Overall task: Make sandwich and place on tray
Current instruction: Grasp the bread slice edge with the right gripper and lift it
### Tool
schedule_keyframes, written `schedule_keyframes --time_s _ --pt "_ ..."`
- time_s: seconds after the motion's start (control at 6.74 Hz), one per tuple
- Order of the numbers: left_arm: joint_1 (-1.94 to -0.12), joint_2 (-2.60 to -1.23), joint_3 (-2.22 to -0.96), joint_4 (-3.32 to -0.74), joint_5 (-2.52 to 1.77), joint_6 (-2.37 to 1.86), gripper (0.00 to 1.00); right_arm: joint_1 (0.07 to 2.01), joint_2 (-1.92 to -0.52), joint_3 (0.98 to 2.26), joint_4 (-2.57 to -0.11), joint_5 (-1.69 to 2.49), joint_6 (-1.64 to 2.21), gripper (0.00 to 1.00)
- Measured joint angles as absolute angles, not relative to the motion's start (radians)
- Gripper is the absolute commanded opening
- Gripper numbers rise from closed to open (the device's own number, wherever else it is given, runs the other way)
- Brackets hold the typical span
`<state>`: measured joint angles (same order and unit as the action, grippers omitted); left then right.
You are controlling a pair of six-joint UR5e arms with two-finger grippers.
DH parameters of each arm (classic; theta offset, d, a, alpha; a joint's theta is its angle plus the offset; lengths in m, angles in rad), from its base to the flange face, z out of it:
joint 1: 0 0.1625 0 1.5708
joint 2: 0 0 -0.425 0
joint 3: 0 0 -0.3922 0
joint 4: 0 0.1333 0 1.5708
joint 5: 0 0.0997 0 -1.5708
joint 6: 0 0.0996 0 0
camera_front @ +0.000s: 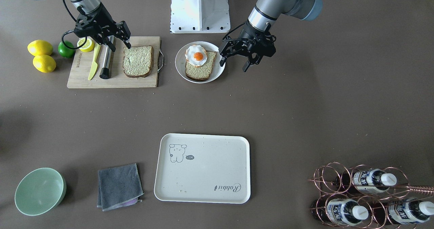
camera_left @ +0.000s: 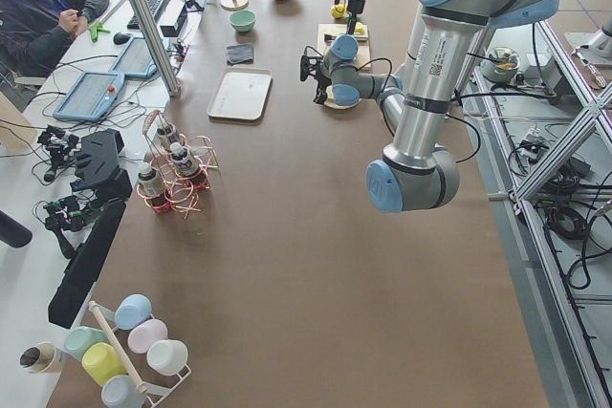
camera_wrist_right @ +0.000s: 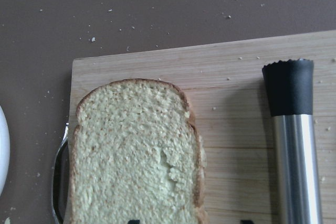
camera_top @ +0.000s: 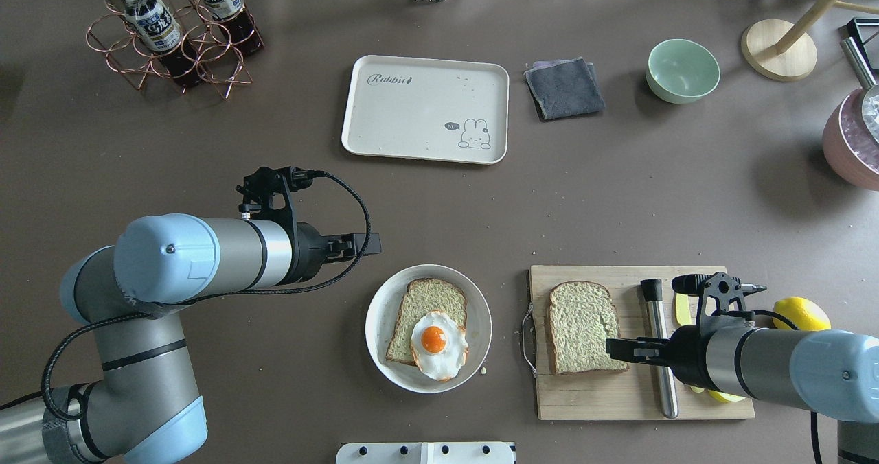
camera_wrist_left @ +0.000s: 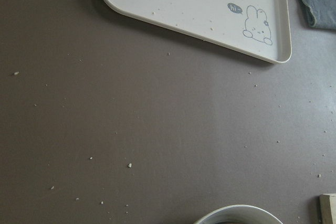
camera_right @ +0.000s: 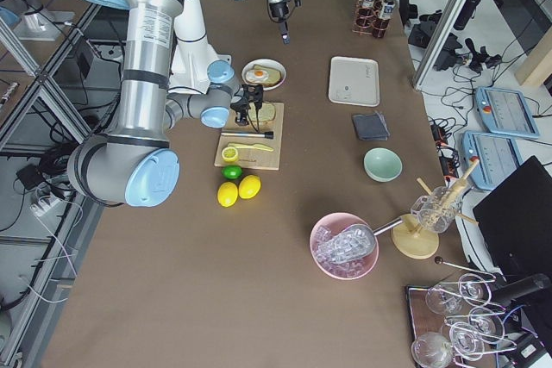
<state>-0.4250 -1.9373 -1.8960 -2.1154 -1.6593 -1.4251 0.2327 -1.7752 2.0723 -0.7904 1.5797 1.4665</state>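
Not stacked yet, slices apart. Plate slice (camera_front: 200, 71) lies on the plate (camera_front: 179, 62) with the egg (camera_front: 196, 55) on top, overhanging the slice's robot-side corner. Board slice (camera_front: 138, 61) lies bare on the board (camera_front: 81, 77), next to a steel rod (camera_front: 106, 59). Right gripper (camera_front: 120, 46) hovers over the board slice's robot-side edge, jaws wide, empty; in the wrist view one tip is over the slice, the other past its edge over the board. Left gripper (camera_front: 234, 64) hangs just beside the plate, jaws wide, empty. Tray (camera_front: 203, 188) sits well apart on the operator side, only crumbs on it.
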Motion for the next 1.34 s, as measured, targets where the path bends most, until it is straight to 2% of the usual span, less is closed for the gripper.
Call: schedule_keyframes --time_s 0.59,0.74,0.89,1.34 --pt "-0.425 -1.936 -1.896 -2.116 -1.658 -1.425 0.99 0.172 -1.781 2.035 -0.740 1.516 1.492 0.55" --pt "-0.425 -1.936 -1.897 -2.116 -1.657 -1.425 0.99 0.166 -1.780 2.034 -0.740 1.512 1.494 0.32" --pt "-0.425 -1.936 -1.898 -2.116 -1.657 -1.425 0.99 0.162 -1.779 2.035 -0.739 1.508 1.495 0.00" --pt "-0.424 -1.935 -1.907 -2.117 -1.657 -1.425 0.99 0.156 -1.774 2.044 -0.740 1.504 1.492 0.00"
